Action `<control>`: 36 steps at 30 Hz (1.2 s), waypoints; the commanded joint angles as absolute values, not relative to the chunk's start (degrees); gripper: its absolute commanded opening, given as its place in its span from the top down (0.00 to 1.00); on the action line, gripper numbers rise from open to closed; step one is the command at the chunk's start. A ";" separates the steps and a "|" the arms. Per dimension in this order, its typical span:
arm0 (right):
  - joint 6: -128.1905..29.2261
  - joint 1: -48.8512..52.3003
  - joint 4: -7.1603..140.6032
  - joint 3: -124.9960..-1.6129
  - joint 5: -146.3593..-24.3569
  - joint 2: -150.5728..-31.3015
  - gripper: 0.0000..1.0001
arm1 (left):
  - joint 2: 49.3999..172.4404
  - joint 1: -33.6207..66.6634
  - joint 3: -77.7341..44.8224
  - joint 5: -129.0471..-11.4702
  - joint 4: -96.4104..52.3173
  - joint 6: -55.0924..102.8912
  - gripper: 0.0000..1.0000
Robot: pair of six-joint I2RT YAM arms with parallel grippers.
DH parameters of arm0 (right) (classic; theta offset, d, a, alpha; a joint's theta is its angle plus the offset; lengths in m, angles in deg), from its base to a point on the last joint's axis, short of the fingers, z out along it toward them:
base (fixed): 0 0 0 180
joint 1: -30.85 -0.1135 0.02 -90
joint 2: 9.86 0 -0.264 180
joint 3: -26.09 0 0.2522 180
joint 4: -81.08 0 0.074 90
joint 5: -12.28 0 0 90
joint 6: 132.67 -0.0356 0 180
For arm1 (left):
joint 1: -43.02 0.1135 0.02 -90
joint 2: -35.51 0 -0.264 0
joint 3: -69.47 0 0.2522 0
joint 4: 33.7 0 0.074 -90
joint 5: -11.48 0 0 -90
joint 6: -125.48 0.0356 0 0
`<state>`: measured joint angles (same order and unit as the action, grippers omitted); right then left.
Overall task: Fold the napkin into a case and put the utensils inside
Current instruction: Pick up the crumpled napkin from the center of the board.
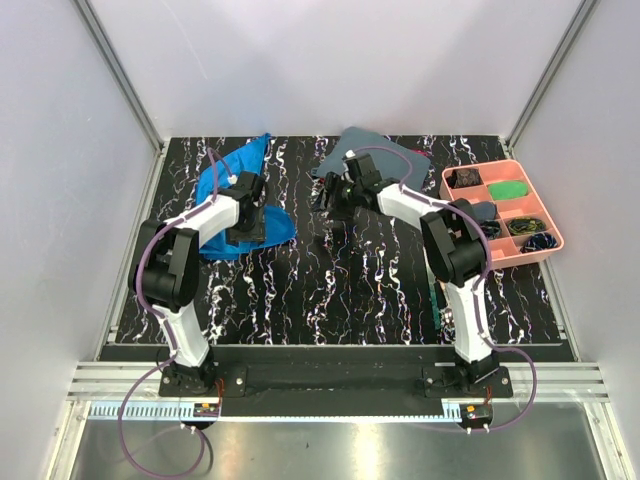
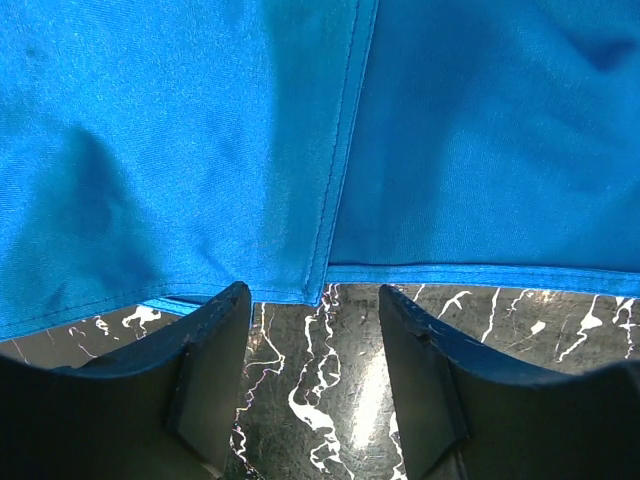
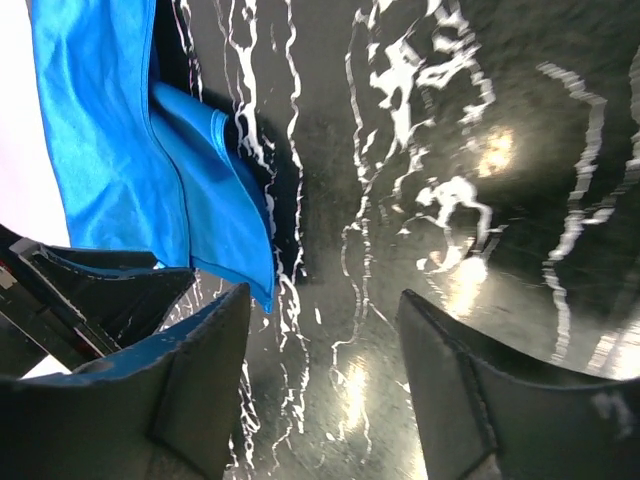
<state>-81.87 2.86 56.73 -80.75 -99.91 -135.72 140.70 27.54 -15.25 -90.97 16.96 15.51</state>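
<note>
Left fingers point(image 2: 205, 370) parted at napkin point(image 1: 245, 160) hem, long axis far-near

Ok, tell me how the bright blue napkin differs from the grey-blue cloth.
Colour: the napkin is bright, matt royal blue; the grey-blue cloth is dull.
Pose: the napkin lies rumpled with overlapping layers; the grey-blue cloth lies flatter.
Place: the napkin is at the left, the grey-blue cloth at the far middle.
Both are thin cloths on the black marbled table.
</note>
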 commanded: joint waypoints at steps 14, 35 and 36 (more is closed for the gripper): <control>-88.37 -2.63 63.10 -85.75 -105.40 -144.14 0.45 | 142.21 29.48 -12.85 -87.14 12.40 14.65 0.66; -93.20 -4.83 70.92 -85.32 -109.97 -147.31 0.51 | 135.97 29.75 -11.87 -81.42 11.52 14.39 1.00; -93.38 -4.92 71.09 -85.49 -110.58 -147.58 0.53 | 135.97 29.75 -11.87 -81.16 11.61 14.30 1.00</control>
<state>-92.18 -3.78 68.79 -87.41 -109.40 -148.94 139.54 29.52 -12.03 -83.95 12.90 14.81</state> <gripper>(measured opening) 0.494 0.024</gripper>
